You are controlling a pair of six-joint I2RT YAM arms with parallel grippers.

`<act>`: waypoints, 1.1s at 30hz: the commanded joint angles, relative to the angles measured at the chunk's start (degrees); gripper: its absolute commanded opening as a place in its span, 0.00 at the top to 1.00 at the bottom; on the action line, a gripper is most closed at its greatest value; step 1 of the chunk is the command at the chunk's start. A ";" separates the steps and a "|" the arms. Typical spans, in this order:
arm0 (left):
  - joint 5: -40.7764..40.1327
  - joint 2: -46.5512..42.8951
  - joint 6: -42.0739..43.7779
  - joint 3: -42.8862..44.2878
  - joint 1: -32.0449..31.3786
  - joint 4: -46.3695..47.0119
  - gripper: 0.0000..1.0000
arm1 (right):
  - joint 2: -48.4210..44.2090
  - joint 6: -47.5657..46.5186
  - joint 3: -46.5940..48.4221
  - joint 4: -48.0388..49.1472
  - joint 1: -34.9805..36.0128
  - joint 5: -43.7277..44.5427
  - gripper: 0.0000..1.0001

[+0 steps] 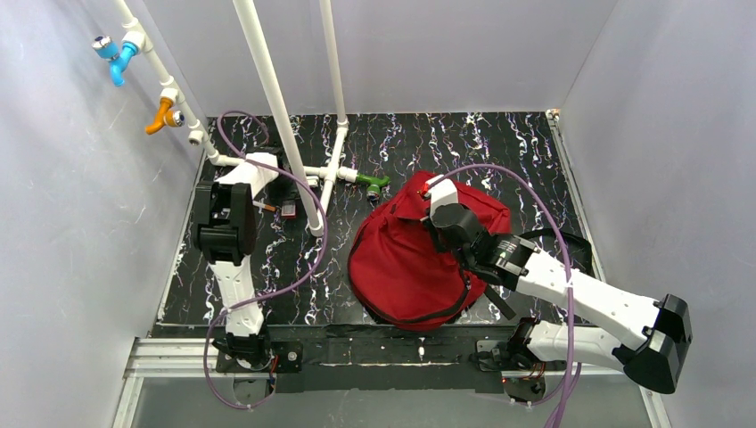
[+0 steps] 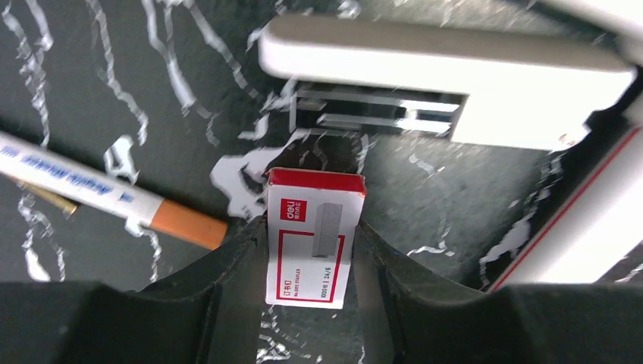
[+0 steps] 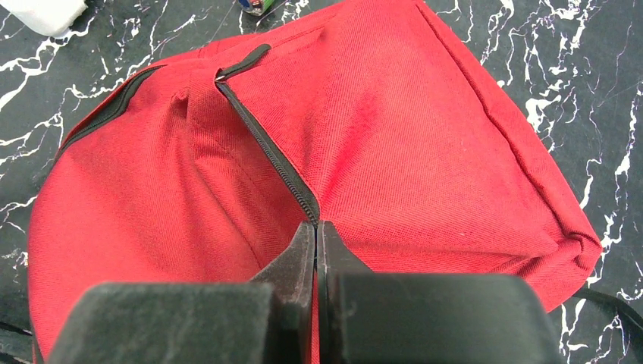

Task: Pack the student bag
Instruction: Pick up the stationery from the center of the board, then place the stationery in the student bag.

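The student bag (image 1: 406,259) is a dark-red backpack lying right of the table's middle; its black zipper line (image 3: 265,148) runs toward the camera in the right wrist view. My right gripper (image 3: 316,224) sits on top of it, shut, pinching the red fabric at the near end of the zipper. At the far left my left gripper (image 2: 311,226) hangs over the table with both fingers against the sides of a small red-and-white box of staples (image 2: 315,250). An orange-capped white marker (image 2: 114,193) lies just left of that box.
A white stapler (image 2: 447,83) lies beyond the staple box, and a white object with a red edge (image 2: 584,220) lies to its right. White pipes (image 1: 276,107) with a green valve (image 1: 374,183) cross the far table. Grey walls close in both sides.
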 commanded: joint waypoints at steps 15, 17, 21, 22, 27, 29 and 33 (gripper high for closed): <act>11.50 -59.69 -15.57 -36.96 1.94 -4.70 0.67 | 1.79 -1.28 1.71 3.56 0.55 -0.88 0.99; 15.52 -67.93 -20.91 -42.80 1.79 -1.70 0.67 | 2.35 -1.06 1.62 3.48 0.55 -1.04 0.99; 23.67 -78.52 -32.96 -50.50 0.45 2.31 0.71 | 3.31 -0.40 1.45 3.28 0.55 -1.32 0.99; 25.66 -79.79 -35.91 -51.59 -0.31 3.37 0.75 | 3.51 -0.30 1.43 3.28 0.55 -1.42 0.99; 23.05 -84.03 -49.68 -54.97 -15.13 13.04 0.76 | 4.27 -0.29 2.38 2.20 0.56 -1.42 0.99; 19.02 -83.54 -53.54 -55.44 -22.60 18.89 0.75 | 4.22 -0.29 2.79 1.89 0.58 -1.31 0.99; 8.12 -75.85 -55.81 -55.13 -37.46 29.97 0.72 | 4.09 -0.05 2.89 2.13 0.55 -1.57 0.99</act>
